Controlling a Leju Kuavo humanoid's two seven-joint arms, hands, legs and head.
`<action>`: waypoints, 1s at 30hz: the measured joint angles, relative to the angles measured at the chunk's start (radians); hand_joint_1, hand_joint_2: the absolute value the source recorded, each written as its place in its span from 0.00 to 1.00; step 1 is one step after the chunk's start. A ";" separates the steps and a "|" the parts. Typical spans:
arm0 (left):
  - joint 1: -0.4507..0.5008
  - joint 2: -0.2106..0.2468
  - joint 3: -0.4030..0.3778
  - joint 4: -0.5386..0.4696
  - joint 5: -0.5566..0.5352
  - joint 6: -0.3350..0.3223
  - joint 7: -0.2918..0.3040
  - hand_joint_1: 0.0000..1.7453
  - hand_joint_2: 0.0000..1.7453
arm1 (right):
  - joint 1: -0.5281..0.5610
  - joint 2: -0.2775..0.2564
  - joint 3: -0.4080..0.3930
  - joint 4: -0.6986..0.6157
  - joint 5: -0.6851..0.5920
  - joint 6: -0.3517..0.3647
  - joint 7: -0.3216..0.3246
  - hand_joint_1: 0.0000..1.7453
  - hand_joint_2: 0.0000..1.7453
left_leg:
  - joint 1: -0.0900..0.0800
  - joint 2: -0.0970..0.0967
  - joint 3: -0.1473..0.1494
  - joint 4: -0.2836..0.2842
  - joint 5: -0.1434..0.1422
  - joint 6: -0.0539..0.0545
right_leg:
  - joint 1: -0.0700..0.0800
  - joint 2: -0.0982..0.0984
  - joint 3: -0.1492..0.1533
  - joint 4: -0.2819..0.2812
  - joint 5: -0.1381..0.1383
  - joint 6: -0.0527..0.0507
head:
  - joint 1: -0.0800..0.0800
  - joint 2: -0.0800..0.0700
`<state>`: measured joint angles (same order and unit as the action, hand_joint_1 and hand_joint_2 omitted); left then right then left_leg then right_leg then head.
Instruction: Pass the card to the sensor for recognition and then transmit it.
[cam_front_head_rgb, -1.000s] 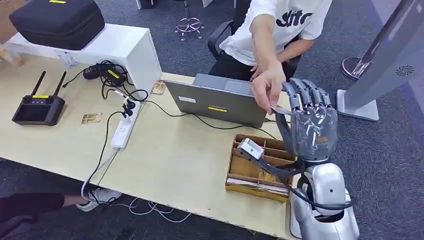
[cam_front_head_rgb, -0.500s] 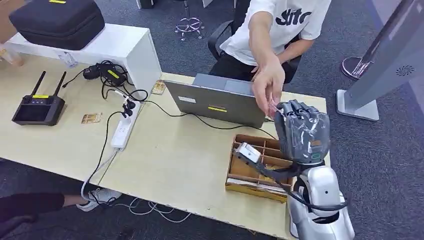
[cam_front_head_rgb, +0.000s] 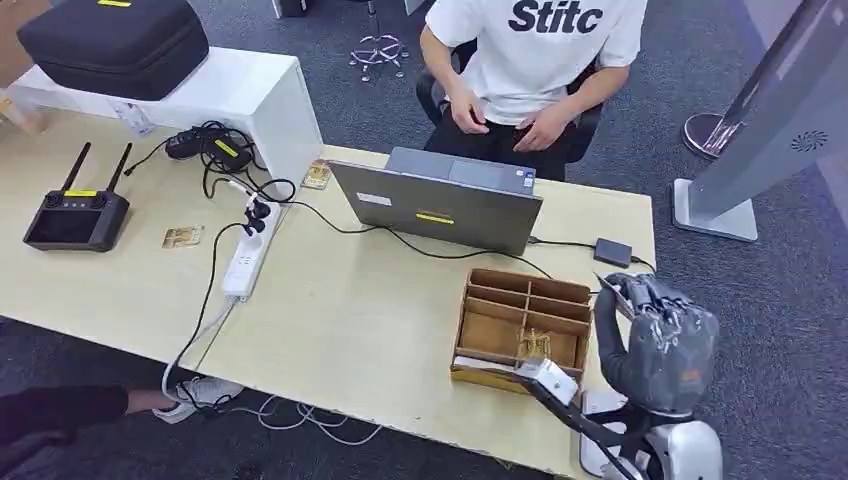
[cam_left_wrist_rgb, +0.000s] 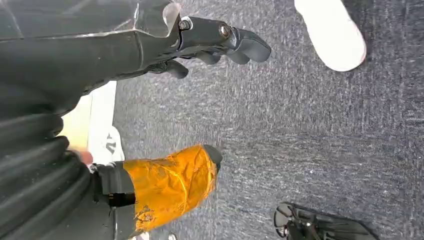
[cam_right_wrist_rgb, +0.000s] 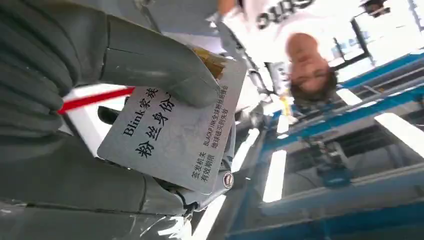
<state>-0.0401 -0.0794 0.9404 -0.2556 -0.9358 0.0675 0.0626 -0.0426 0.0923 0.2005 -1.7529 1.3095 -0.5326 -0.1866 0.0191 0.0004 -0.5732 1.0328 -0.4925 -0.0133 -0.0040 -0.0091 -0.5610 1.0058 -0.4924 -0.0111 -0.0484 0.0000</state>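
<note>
My right hand (cam_front_head_rgb: 655, 340) is low at the table's right end, beside the wooden divided box (cam_front_head_rgb: 525, 325). Its fingers are curled in. In the right wrist view the thick thumb (cam_right_wrist_rgb: 160, 70) presses a silver-grey card (cam_right_wrist_rgb: 175, 135) with printed text against the fingers. A small dark box (cam_front_head_rgb: 612, 251) on a cable lies on the table just beyond the hand, apart from it. My left hand (cam_left_wrist_rgb: 220, 40) hangs over the carpet with nothing in it and its dark fingers apart.
A person in a white T-shirt (cam_front_head_rgb: 535, 55) sits behind the grey laptop (cam_front_head_rgb: 435, 205), both hands in the lap. A power strip (cam_front_head_rgb: 245, 262), a black controller (cam_front_head_rgb: 77, 215) and a black case (cam_front_head_rgb: 115, 40) are at the left. A grey stand (cam_front_head_rgb: 770, 110) rises at the right.
The person's hand brought the card to my raised right hand, then drew back. My right hand closed on the card and dropped down toward the table's near right corner.
</note>
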 joint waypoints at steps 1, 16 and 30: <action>0.000 -0.002 0.007 0.000 0.000 0.003 0.000 0.00 1.00 | 0.027 0.000 -0.032 0.000 -0.024 -0.004 -0.022 1.00 1.00 | 0.000 0.000 0.000 0.000 0.000 0.000 | 0.000 0.000 0.000 0.000 0.000 0.000 | -0.001 0.000; -0.002 -0.024 0.090 0.000 -0.043 0.008 -0.006 0.00 1.00 | 0.139 0.053 -0.429 0.233 -0.165 0.069 -0.191 1.00 1.00 | 0.000 0.000 0.000 0.000 -0.001 0.000 | 0.000 0.000 0.001 0.000 0.000 0.000 | 0.000 0.000; -0.009 -0.030 0.127 -0.001 -0.091 0.007 -0.010 0.00 1.00 | 0.104 0.115 -0.556 0.464 -0.104 0.093 -0.224 1.00 1.00 | 0.000 0.000 0.000 0.000 -0.001 0.000 | 0.000 0.001 0.000 0.000 0.000 0.000 | 0.000 0.000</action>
<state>-0.0495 -0.1095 1.0674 -0.2564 -1.0266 0.0748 0.0523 0.0614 0.2071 -0.3559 -1.2886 1.2055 -0.4398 -0.4108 0.0193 0.0007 -0.5730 1.0327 -0.4930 -0.0132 -0.0039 -0.0086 -0.5606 1.0060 -0.4924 -0.0112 -0.0488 0.0000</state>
